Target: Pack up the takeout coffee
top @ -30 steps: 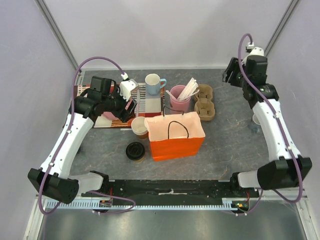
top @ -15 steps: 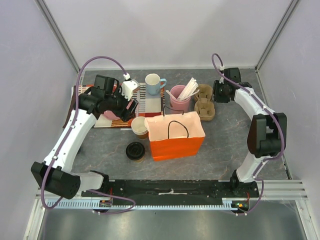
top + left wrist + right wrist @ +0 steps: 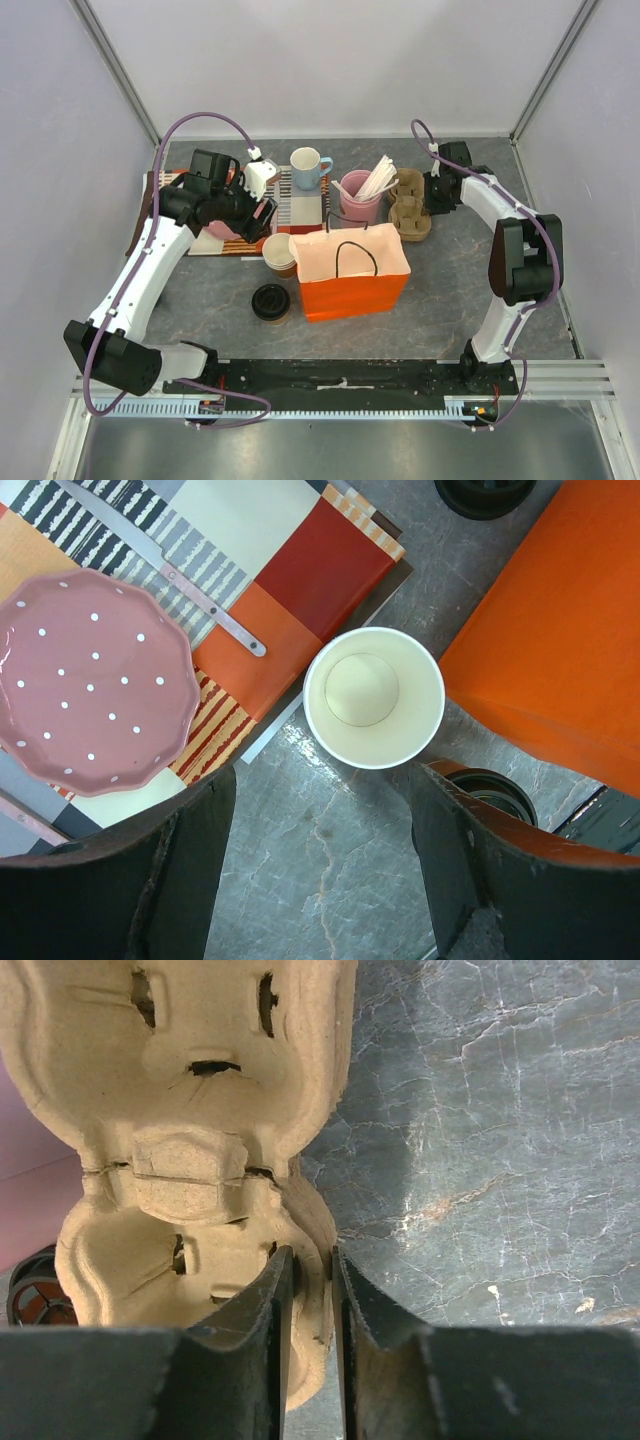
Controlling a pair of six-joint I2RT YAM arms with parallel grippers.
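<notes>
While the takeout coffee (image 3: 270,302), black dome lid on, stands upright on the grey worktop (image 3: 450,290) just beside the near left corner of the orange paper bag (image 3: 352,272), neither hand touches it. The left hand (image 3: 322,780) hangs released, fingers spread wide, over the lidless paper cup (image 3: 373,697) standing between the coffee and the striped placemat (image 3: 330,570), which carries a pink dotted plate (image 3: 95,680). The right hand (image 3: 312,1255) is clenched on the rim wall of the moulded-pulp cup carrier (image 3: 190,1090), beyond the bag's far right corner, one finger on each side.
</notes>
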